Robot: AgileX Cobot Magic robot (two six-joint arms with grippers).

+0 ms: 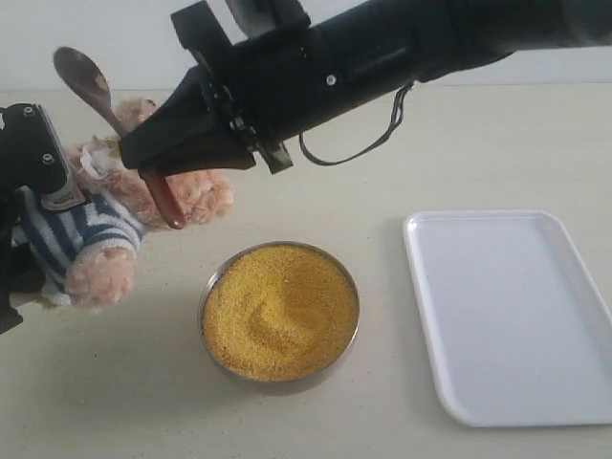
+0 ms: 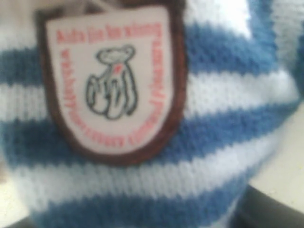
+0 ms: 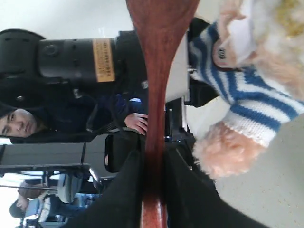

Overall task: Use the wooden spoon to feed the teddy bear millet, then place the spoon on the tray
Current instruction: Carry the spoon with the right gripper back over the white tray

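One wooden spoon (image 1: 84, 78) pinched in R gripper (image 1: 143, 161), bowl raised by teddy bear (image 1: 96, 258) head; L gripper (image 1: 29, 220) at bear, grip unclear.

- The right arm (image 1: 430, 48) is a thick black tube with a matt housing, and one small silver screw head (image 1: 330, 80) shows on its side
- A thin black cable (image 1: 382, 134) hangs under it in a loop
- The right end effector (image 1: 143, 158) is black; its two fingers (image 3: 126, 190) are broad at the base and narrow at the tip, and a small olive-green piece (image 1: 277, 153) sits near the base
- The left arm (image 1: 29, 143) is a black block with silver screw heads and a light grey plate (image 1: 62, 196)
- The right wrist view shows its black cylinder with a yellow-orange label (image 3: 103, 59), the print too small to read
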